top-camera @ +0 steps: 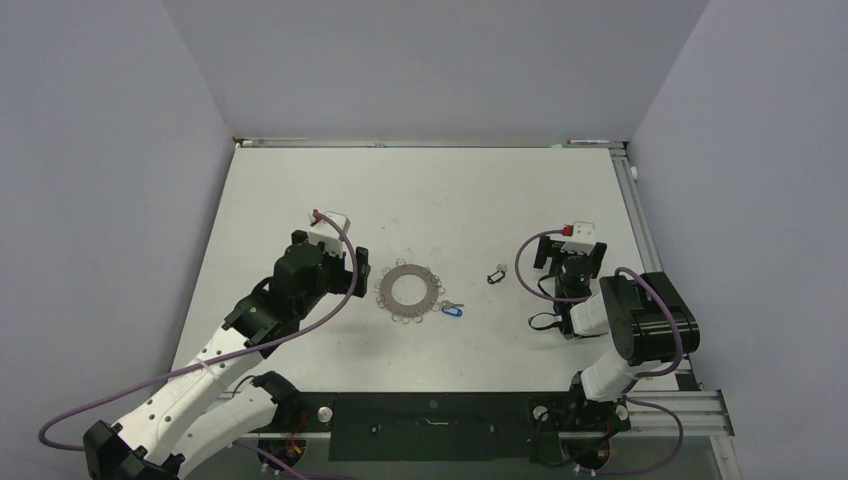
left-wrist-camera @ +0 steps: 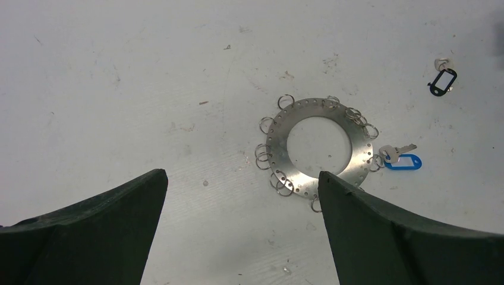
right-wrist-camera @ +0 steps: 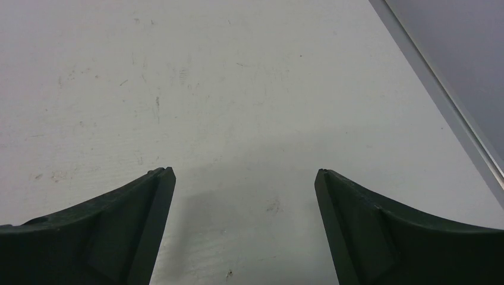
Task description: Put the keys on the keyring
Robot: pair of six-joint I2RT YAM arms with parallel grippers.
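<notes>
Left pincer (left-wrist-camera: 242, 178) hangs wide open over the white table (left-wrist-camera: 119, 89), with nothing between its dark fingers (left-wrist-camera: 113, 228). In its wrist view the keyring (left-wrist-camera: 315, 108) lies flat just right of centre, and the tip of the right-hand finger overlaps its lower edge. Small wire loops fringe its rim. The blue key (left-wrist-camera: 404, 161) lies at the ring's lower right beside a small silver key, their loop touching the fringe; whether it is threaded on cannot be told. The black key (left-wrist-camera: 443, 80) lies alone in the upper right of that frame, well apart from the ring. Right pincer (right-wrist-camera: 243, 172) is spread just as wide and holds nothing, with only scuffed table under it. In the top view it sits right of centre, just right of the black key.
</notes>
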